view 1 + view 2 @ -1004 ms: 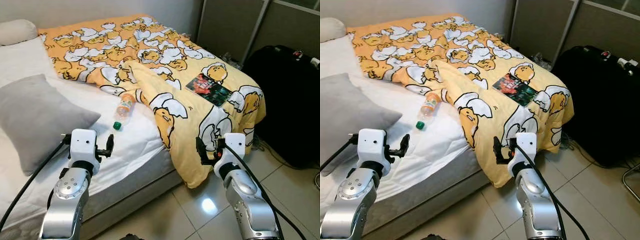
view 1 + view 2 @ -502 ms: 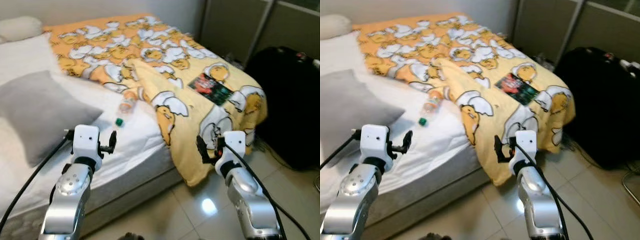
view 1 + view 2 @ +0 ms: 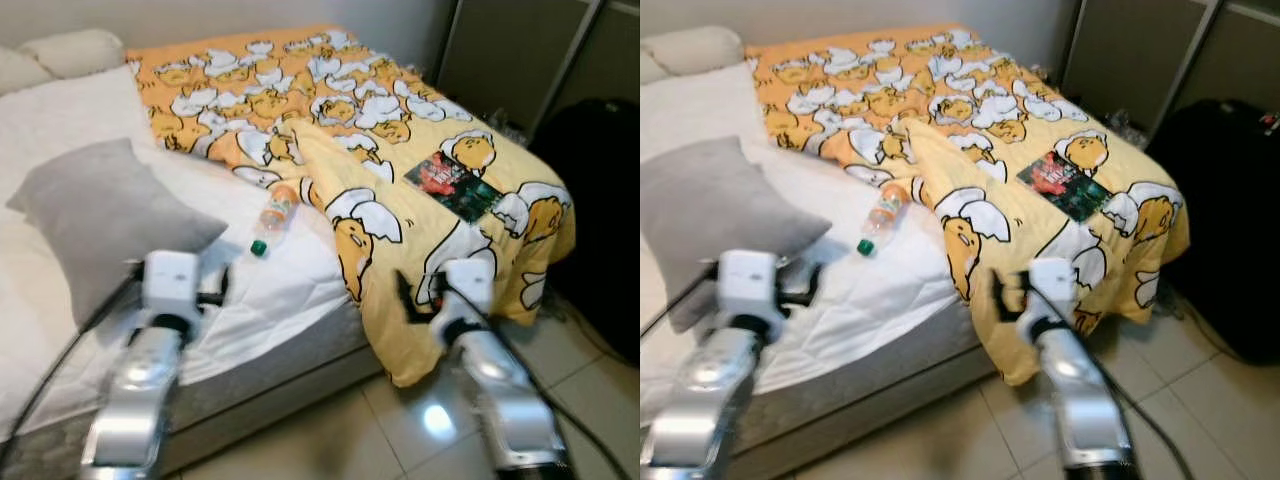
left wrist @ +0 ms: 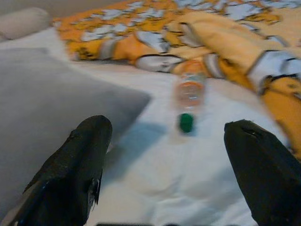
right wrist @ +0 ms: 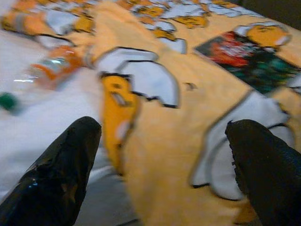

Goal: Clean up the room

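bottle (image 3: 273, 212) on the bed (image 3: 290, 290), both end effectors spread wide, empty, left end effector (image 4: 164, 165) facing it

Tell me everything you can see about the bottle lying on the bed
The bottle is clear plastic with an orange label and a green cap. It lies on its side on the white sheet, cap end pointing toward the bed's near edge, its other end against the fold of the yellow duvet. A grey pillow lies apart on its left. The blur hides how full it is. Both grippers, left and right, are open and away from it.
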Motion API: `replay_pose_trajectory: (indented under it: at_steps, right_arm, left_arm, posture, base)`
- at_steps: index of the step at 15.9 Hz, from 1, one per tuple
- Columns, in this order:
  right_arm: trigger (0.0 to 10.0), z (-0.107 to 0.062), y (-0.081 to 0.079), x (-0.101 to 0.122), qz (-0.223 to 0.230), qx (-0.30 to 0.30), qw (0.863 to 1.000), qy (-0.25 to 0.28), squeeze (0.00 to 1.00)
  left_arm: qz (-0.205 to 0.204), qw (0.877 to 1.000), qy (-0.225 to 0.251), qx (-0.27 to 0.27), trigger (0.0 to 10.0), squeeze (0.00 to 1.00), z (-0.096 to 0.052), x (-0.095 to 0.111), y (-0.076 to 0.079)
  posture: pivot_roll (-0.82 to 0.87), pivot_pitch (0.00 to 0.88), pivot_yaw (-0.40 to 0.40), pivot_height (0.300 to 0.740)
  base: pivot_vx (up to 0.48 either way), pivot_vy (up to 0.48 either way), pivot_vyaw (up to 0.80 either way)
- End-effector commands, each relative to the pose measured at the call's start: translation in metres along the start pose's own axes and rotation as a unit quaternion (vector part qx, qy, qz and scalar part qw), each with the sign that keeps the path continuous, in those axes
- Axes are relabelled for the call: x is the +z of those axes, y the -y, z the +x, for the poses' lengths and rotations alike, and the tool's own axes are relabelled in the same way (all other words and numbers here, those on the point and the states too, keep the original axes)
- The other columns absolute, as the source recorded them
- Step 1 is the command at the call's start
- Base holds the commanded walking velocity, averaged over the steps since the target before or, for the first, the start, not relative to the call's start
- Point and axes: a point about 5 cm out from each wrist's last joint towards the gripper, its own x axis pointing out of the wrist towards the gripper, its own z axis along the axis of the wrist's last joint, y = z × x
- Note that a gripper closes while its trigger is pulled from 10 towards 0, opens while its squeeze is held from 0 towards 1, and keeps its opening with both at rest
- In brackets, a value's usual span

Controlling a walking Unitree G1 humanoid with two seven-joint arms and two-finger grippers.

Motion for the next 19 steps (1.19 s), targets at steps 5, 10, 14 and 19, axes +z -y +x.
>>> replay_pose_trajectory:
  at_steps: [5, 10, 14, 19]
  right_arm:
    - [10.0, 0.003, -0.009, 0.001, -0.004, 0.010, 1.000, -0.003, 0.00]
    - [10.0, 0.006, 0.001, 0.003, -0.008, -0.007, 1.000, -0.005, 0.00]
    - [10.0, 0.007, 0.006, 0.005, -0.011, -0.014, 1.000, -0.006, 0.00]
    - [10.0, 0.006, 0.004, 0.005, -0.024, -0.008, 1.000, -0.010, 0.00]
  left_arm:
    - [0.008, 1.000, -0.002, 0.013, 10.0, 0.00, -0.001, 0.000, -0.009]
    - [0.011, 1.000, 0.000, 0.003, 10.0, 0.00, 0.001, 0.001, -0.006]
    - [0.012, 1.000, 0.004, -0.008, 10.0, 0.00, 0.001, 0.002, -0.004]
    - [0.009, 1.000, -0.001, -0.001, 10.0, 0.00, -0.001, -0.001, -0.010]
  posture:
    - [-0.05, 0.000, 0.034, 0.740]
    - [-0.06, 0.000, 0.036, 0.740]
    - [-0.06, 0.000, 0.036, 0.740]
    - [-0.05, 0.000, 0.028, 0.740]
  base:
    - [0.260, 0.000, 0.80]
    - [0.259, 0.000, 0.16]
    - [0.259, 0.000, 0.00]
    - [0.267, 0.000, 0.00]
